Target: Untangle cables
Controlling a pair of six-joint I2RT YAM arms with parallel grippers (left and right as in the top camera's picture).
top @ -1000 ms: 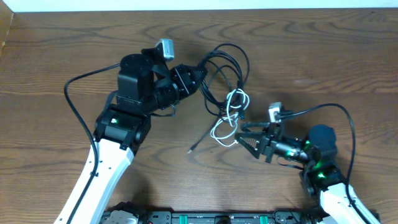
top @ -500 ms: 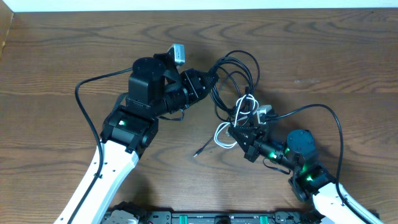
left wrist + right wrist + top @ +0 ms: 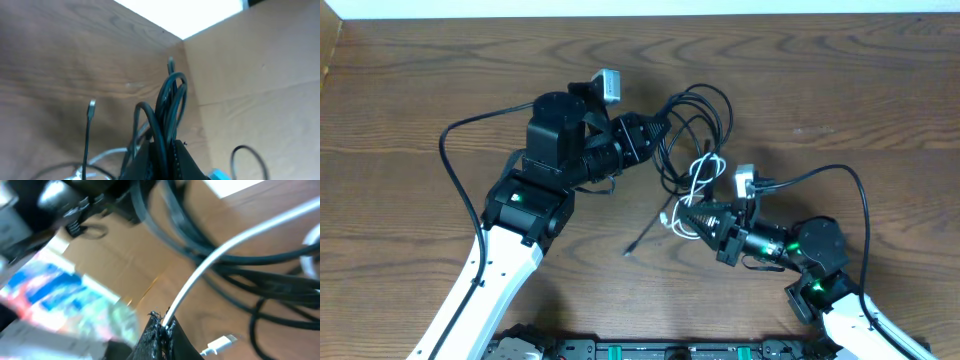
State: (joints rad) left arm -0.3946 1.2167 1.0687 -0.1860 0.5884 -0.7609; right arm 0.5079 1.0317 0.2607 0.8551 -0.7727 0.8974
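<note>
The overhead view is evenly and brightly lit and sharp: the wood grain of the desk [image 3: 420, 90] reads clearly, and shadows are faint and soft-edged. A pale strip along its top edge is blown out to white. The left wrist view is dimmer and softer, with an overexposed white patch at the top and the black cables [image 3: 167, 110] slightly fuzzy close to the lens. The right wrist view is heavily blurred: the white cable [image 3: 205, 272] smears, the left background dissolves into coloured blotches, and glare sits top right.

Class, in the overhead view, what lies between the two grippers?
In the overhead view, tangled black cables and the looped white cable fill the stretch between the left gripper and the right gripper.
</note>
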